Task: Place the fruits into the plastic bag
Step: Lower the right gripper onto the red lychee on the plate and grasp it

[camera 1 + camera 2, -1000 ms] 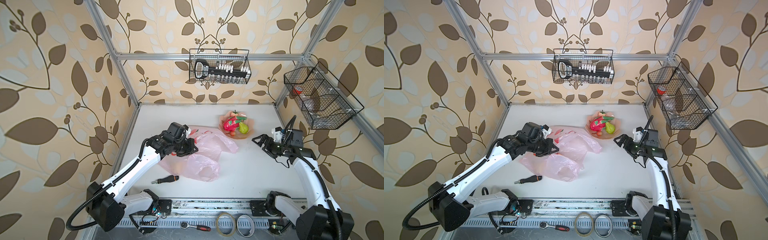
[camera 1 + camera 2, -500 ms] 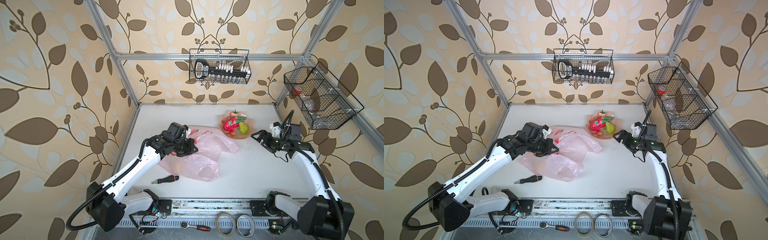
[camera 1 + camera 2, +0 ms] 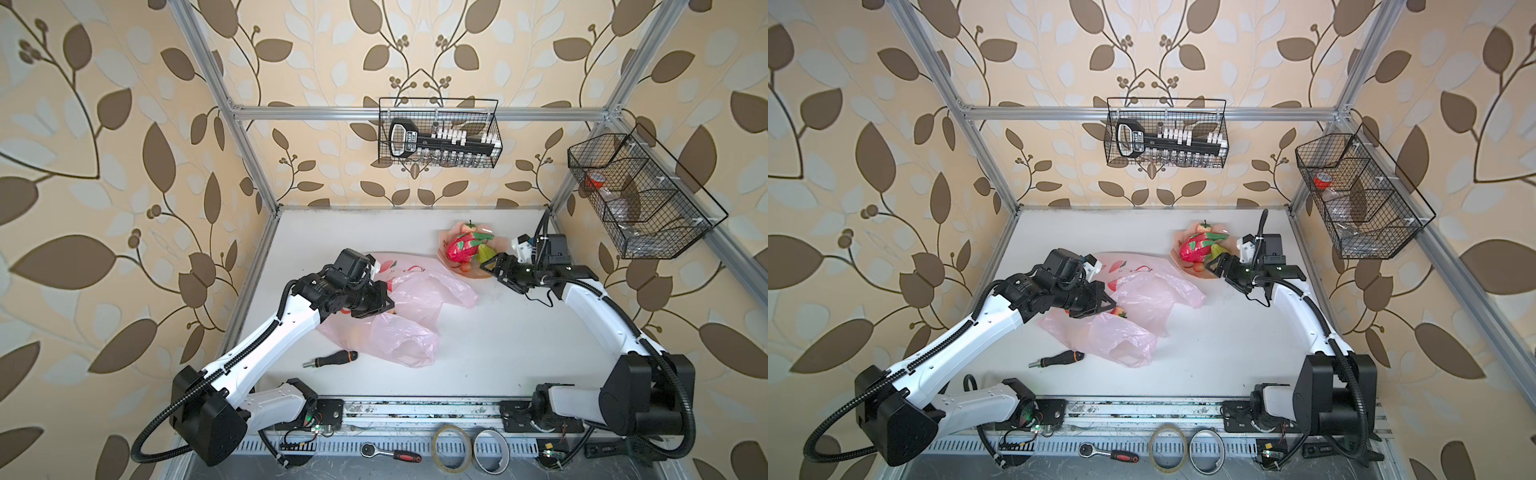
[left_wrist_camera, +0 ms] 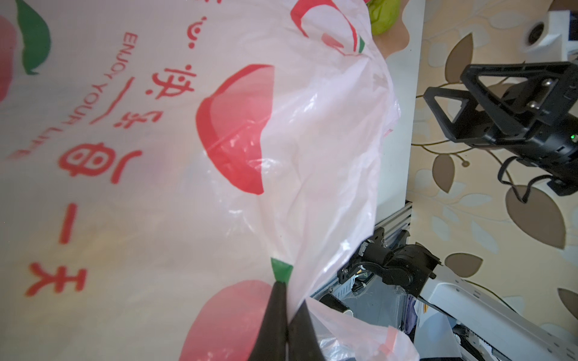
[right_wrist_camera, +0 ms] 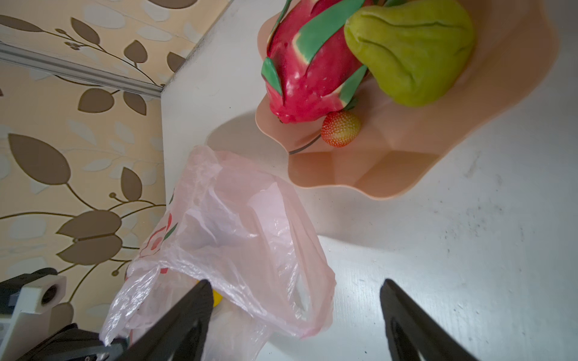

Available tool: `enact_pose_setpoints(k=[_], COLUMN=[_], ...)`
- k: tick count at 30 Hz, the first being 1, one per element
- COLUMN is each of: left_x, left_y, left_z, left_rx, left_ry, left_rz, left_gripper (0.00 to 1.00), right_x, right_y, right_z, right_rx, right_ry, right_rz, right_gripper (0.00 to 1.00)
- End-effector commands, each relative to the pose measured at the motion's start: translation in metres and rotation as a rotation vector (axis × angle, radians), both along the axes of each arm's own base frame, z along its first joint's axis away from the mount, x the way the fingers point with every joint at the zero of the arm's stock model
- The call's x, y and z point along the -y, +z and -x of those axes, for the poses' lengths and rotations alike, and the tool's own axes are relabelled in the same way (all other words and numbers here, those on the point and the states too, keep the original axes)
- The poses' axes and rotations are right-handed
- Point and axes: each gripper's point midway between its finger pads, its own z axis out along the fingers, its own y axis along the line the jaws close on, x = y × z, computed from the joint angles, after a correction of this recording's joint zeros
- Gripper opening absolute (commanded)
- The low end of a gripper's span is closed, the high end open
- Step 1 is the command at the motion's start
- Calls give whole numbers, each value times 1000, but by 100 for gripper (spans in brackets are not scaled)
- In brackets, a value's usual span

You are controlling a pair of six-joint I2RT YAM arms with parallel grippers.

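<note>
Dragon fruit (image 5: pixel 312 62) and pear (image 5: pixel 413 53) crowd the plate (image 5: pixel 391 168) ahead of the wide-open right pincer (image 5: pixel 295 283). Left pincer (image 4: pixel 286 287) clamps the plastic bag (image 4: pixel 156 156).

dragon fruit (image 5: pixel 309 72) cropped by frame, bag (image 4: pixel 125 193) contents (yellowish) blurred

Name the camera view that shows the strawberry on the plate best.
The right wrist view: the strawberry is close and sharp, lying on the plate beside the dragon fruit. Both top views reduce it to a tiny speck; the left wrist view misses it.
</note>
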Motion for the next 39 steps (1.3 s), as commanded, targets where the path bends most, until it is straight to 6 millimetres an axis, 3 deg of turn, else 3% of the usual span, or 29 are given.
enact_pose_setpoints(k=[1,15,23,25,39], left_x=[-1,-1,-2,-2,-3], left_y=[7,8,9,9,8], left_z=[5,5,6,6,6], left_rx=[25,26,29,28,26], left_ry=[-16,-9,-2,-1,0], left_rz=[18,22,21,21,17], left_gripper=[0,0,0,0,0], right_x=[-4,-22,-25,-25,-24], right_y=[5,-41,-68,-65,-94], right_z=[-22,-67,-74,-82,-92], right_rx=[26,-86,-139,-126,-168], right_ry=[-21,-10,-10,-14,-32], right_rz=[19,107,144,154,214], right_gripper=[79,59,58,58,56])
